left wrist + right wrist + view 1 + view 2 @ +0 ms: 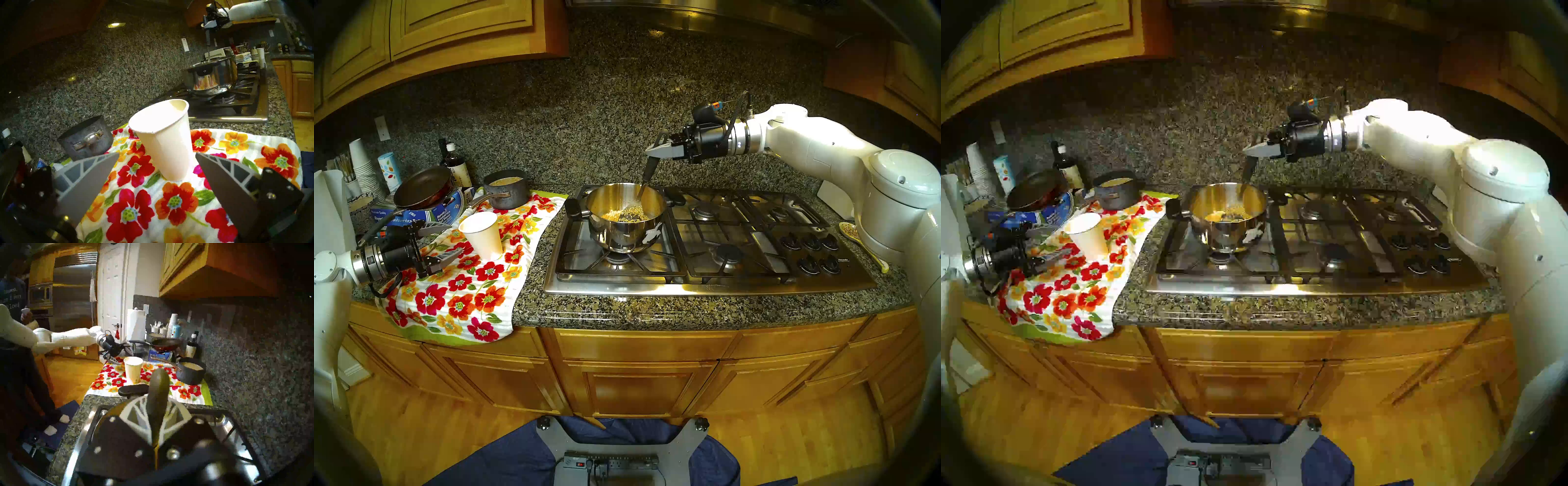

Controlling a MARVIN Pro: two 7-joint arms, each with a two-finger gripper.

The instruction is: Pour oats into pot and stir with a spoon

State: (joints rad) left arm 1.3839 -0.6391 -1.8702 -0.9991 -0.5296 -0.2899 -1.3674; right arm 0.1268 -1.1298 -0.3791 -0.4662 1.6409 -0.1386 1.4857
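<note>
Oats (624,214): a loose tan layer on the floor of the pot, heaped more toward its left side.
Pot (628,234): shiny steel, upright on the front-left burner of the stove (721,281); stubby black handle points left; torn white sticker on its front right wall.
Spoon (648,176): stands steeply in the pot, bowl down among the oats near the back right, black handle rising up out of the rim.
Right gripper (653,151): reaches in level from the right above the pot, jaws pressed together on the top of the spoon's handle; in the right wrist view the handle runs between the two fingers.
Cup (482,236): white paper, upright on the towel, left of the stove, apart from the pot.
Towel (466,298): flowered, spread over the counter's left part, its front edge hanging over the cabinet.
Left gripper (444,242): hovers low over the towel just left of the cup, jaws spread wide, holding nothing; the cup stands beyond the fingertips, not between them.
Small saucepan (509,193): dark grey, on the towel's back edge, pale contents inside.
Frying pan (422,191): dark, resting on blue boxes at the far left.
</note>
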